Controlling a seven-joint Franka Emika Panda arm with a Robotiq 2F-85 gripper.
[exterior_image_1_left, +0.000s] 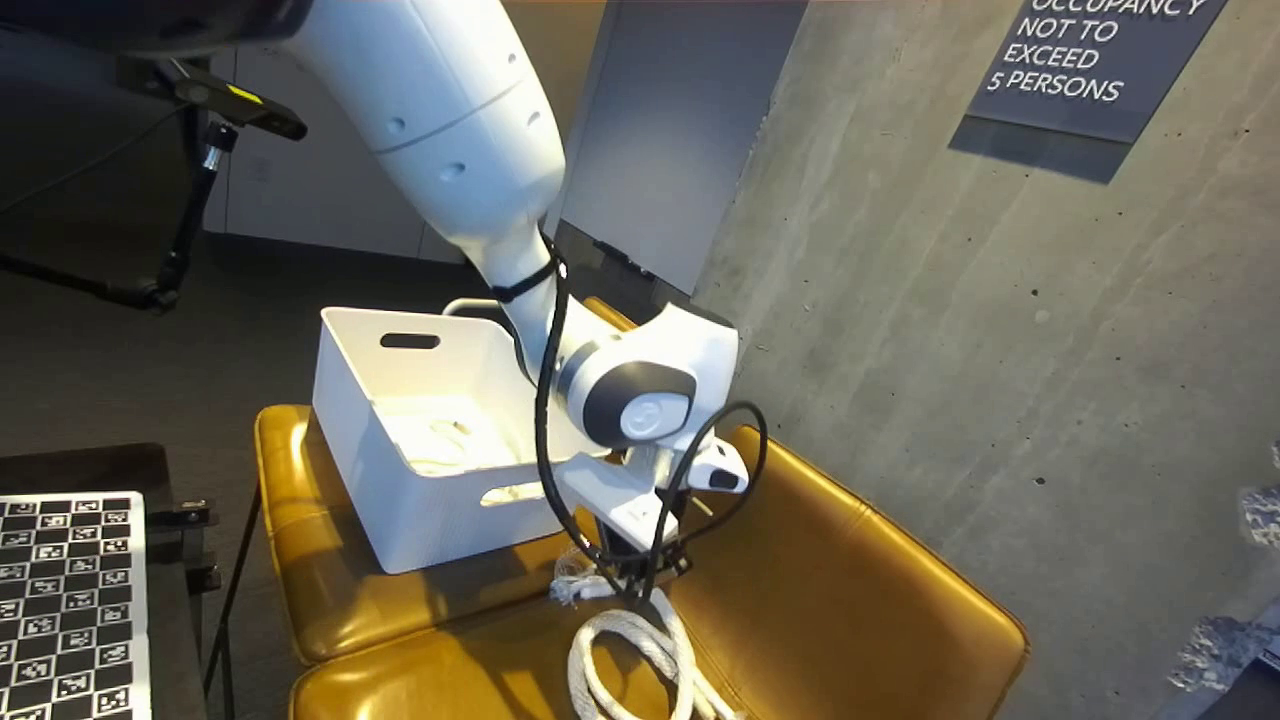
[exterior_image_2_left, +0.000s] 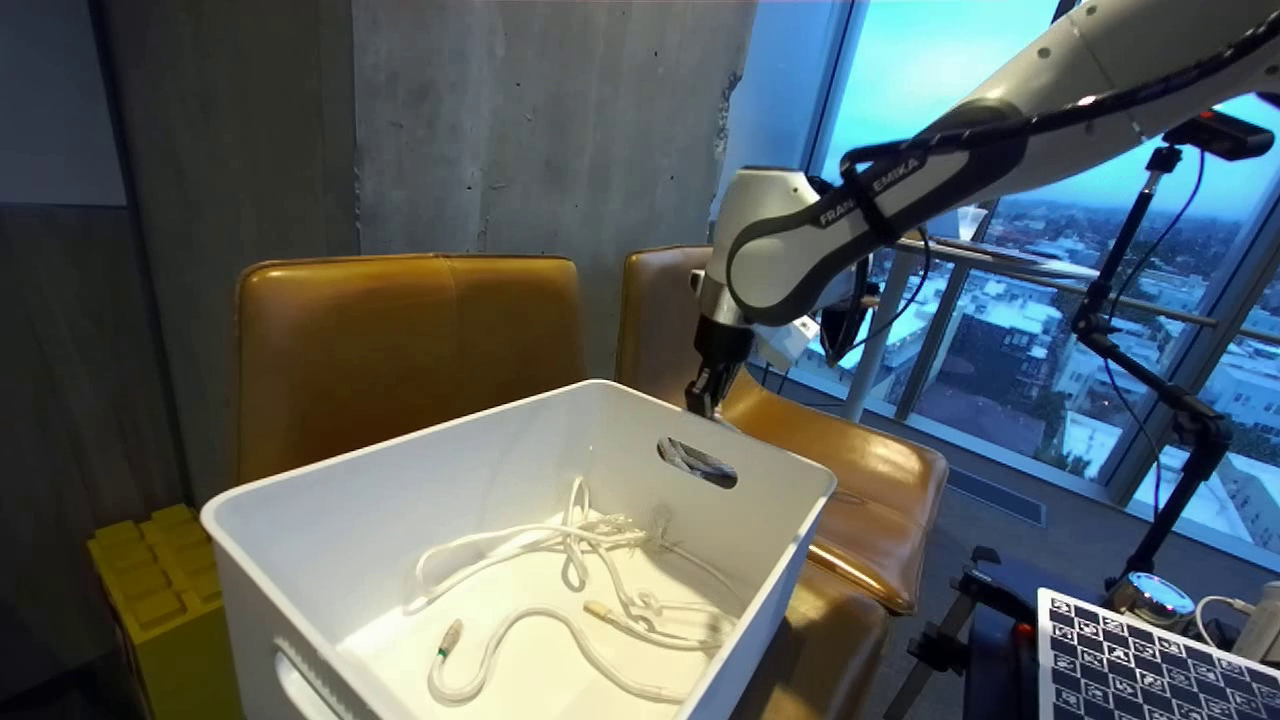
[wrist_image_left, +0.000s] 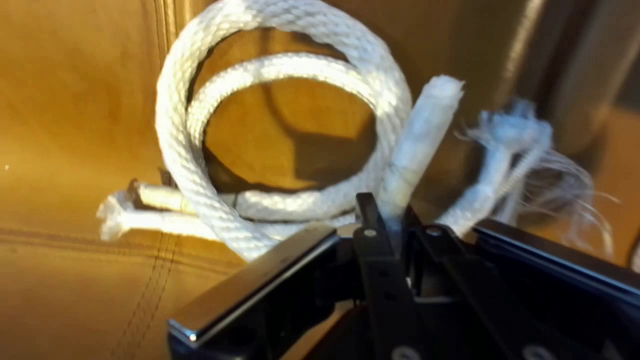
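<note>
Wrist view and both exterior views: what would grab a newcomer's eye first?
First, the thick white rope coiled on the tan seat in the wrist view, with the gripper closed on a rope end beside it. Then the large white bin in both exterior views, pale cords lying inside. Last, the occupancy sign high on the concrete wall in an exterior view.

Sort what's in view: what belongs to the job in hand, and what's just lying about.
Seems part of the job:
white rope end, clamped between the jaws
white rope coil next to it
white bin with cords inside, probably

Just about:
checkered board
yellow box
mounted camera
</note>
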